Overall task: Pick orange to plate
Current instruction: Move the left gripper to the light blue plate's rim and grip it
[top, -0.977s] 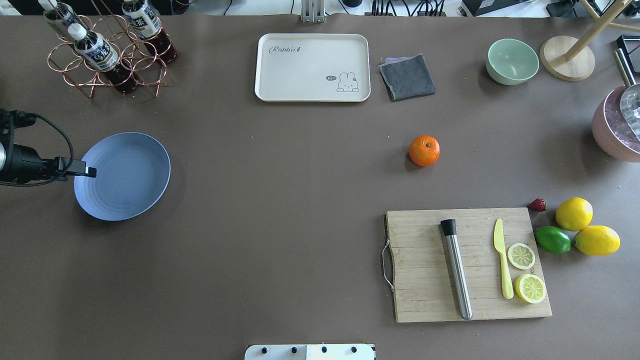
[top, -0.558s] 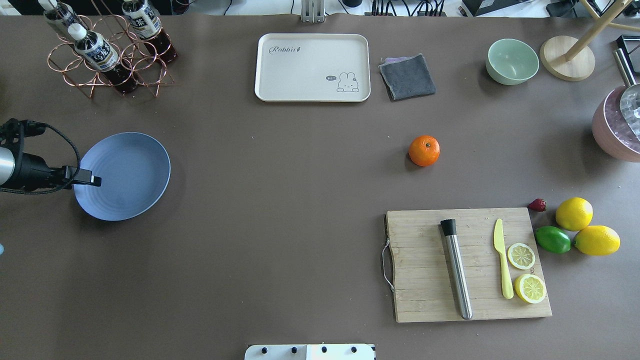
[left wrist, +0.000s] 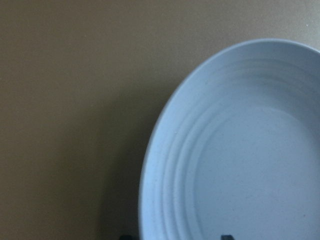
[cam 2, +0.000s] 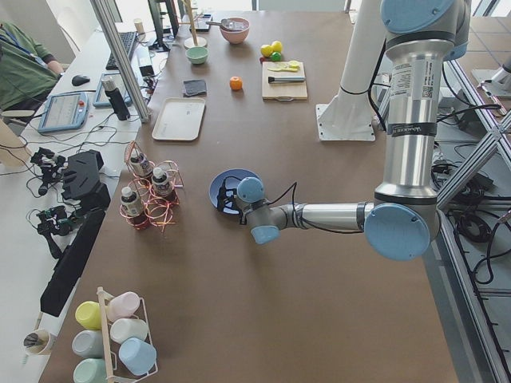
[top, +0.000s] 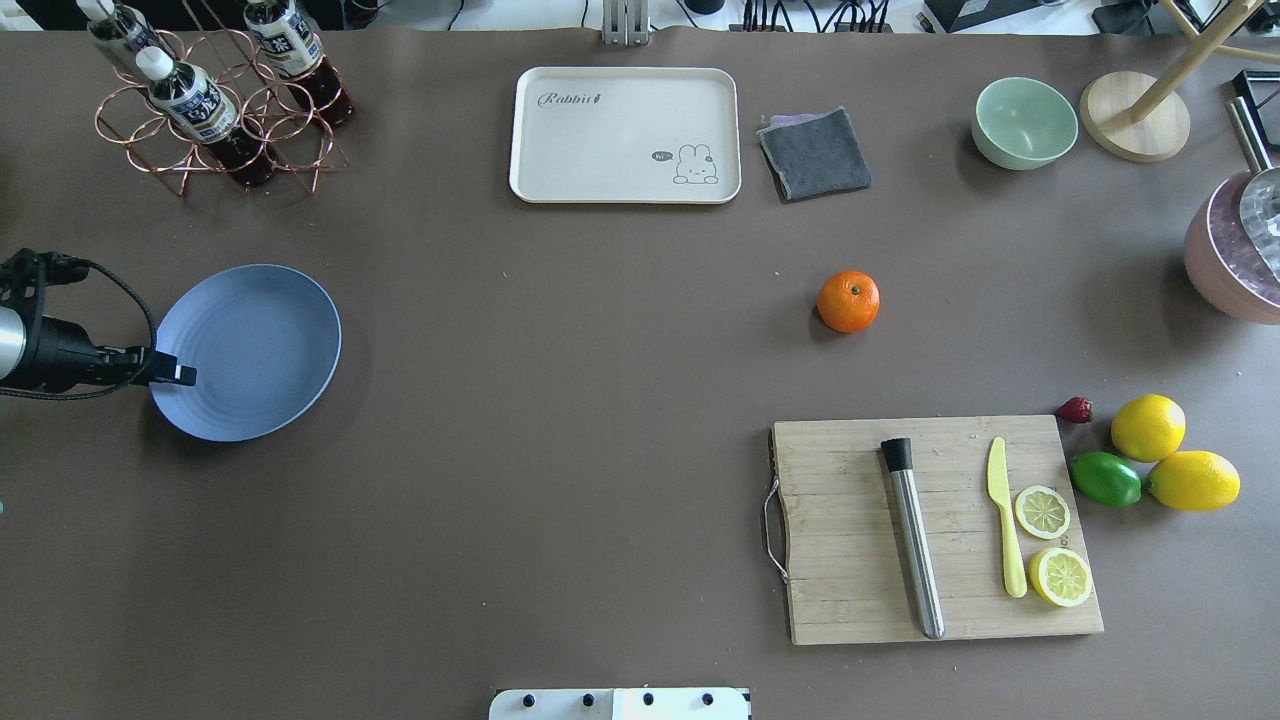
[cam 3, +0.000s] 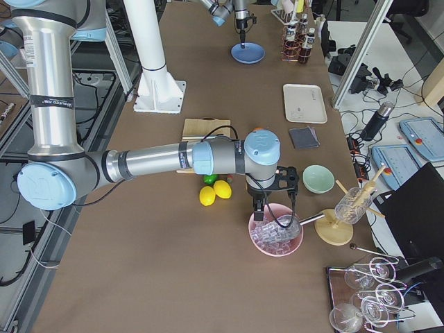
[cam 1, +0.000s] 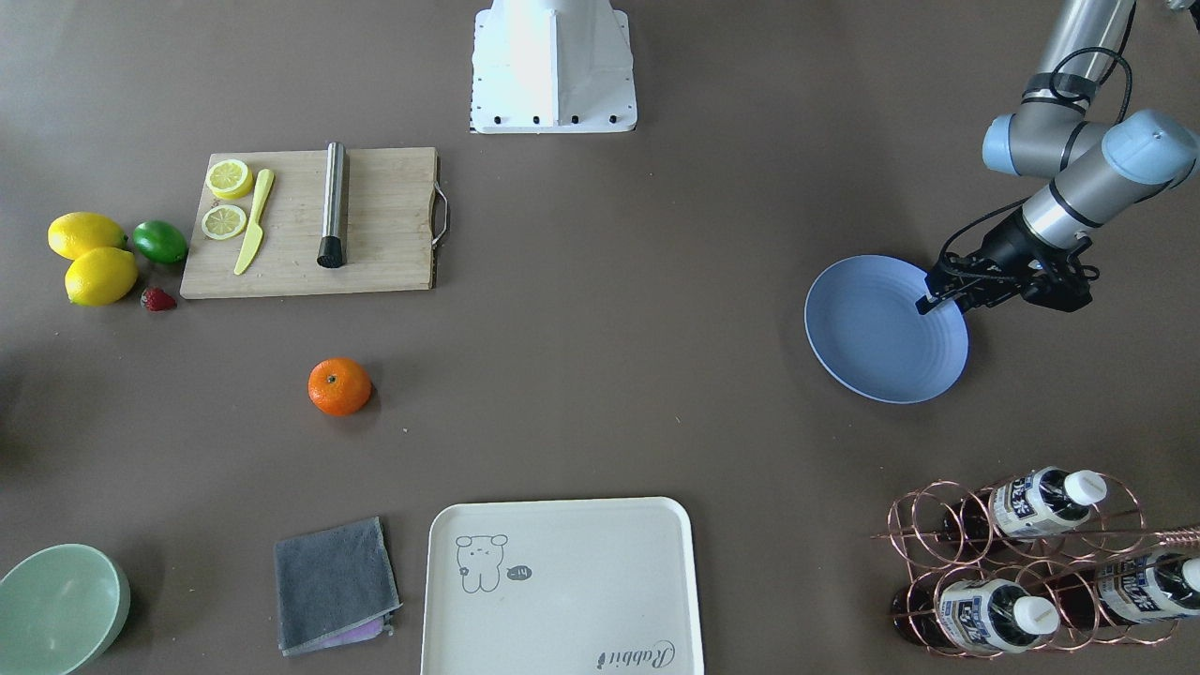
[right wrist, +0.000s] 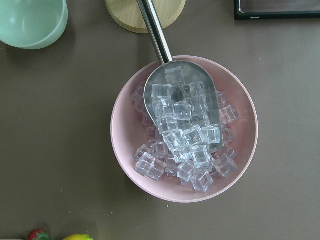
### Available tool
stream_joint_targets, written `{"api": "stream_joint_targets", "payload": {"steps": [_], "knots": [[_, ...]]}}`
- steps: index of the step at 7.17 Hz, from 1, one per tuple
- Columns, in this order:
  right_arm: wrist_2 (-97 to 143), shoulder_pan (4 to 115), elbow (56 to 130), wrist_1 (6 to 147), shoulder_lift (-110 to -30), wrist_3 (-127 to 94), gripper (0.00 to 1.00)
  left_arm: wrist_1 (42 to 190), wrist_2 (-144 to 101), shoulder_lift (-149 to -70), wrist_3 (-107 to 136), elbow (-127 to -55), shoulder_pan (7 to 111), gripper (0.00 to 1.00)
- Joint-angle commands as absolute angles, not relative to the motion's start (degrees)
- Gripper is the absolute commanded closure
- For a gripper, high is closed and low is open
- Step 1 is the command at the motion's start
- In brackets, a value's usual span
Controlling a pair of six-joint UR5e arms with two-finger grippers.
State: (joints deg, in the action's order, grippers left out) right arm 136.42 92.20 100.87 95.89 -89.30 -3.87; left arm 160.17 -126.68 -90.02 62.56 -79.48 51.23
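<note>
Sitting out on the bare brown table (top: 560,400), the orange (top: 848,301) is nowhere near either arm. It's between the grey cloth (top: 815,153) and the wooden cutting board (top: 850,540), stem dot facing up. The plate (top: 255,340) is well apart from it, over on the robot's left side, with nothing on it.

The left gripper (top: 180,374) hangs over the plate's outer rim, pointing in toward the plate's middle. In the left wrist view 2 dark fingertips (left wrist: 125,237) poke in at the bottom edge with the plate's rim between them, and it's half open and closing. Can't tell if it touches the plate.

The right gripper (cam 3: 269,207) is at the table's other end, over a pink bowl (right wrist: 245,150) of ice cubes with a metal scoop (right wrist: 185,100) in it. Only the side camera catches it, so whether it's spread or closed can't be told.

2 lemons (top: 1148,427) and 1 lime (top: 1105,479) sit just beside the board.
</note>
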Motion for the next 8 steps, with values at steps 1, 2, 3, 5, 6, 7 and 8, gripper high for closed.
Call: {"api": "stream_joint_targets", "payload": {"steps": [1, 2, 3, 5, 6, 7, 8], "knots": [[136.5, 92.2, 100.9, 95.9, -89.2, -3.9, 0.0, 161.8, -130.9, -89.8, 62.6, -78.9, 52.4, 1.0], [136.5, 92.2, 100.9, 95.8, -89.2, -3.9, 0.0, 161.5, -135.0, -90.3, 62.7, -79.0, 54.5, 1.0], [136.4, 92.2, 100.9, 95.9, -89.3, -3.9, 0.0, 161.4, -135.3, -90.4, 62.7, -79.0, 54.6, 1.0], [136.5, 92.3, 101.0, 95.9, -89.6, -3.9, 0.0, 161.4, -135.1, -90.7, 63.2, -79.0, 54.6, 1.0], [136.5, 92.3, 101.0, 95.9, -89.6, -3.9, 0.0, 161.4, -135.1, -90.8, 63.2, -79.1, 54.6, 1.0], [136.5, 92.3, 101.1, 95.9, -89.7, -3.9, 0.0, 161.4, -135.3, -91.1, 63.5, -79.4, 54.6, 1.0], [136.5, 92.3, 102.7, 95.9, -89.9, -4.1, 0.0, 161.2, -135.5, -92.1, 64.2, -80.1, 54.6, 1.0]]}}
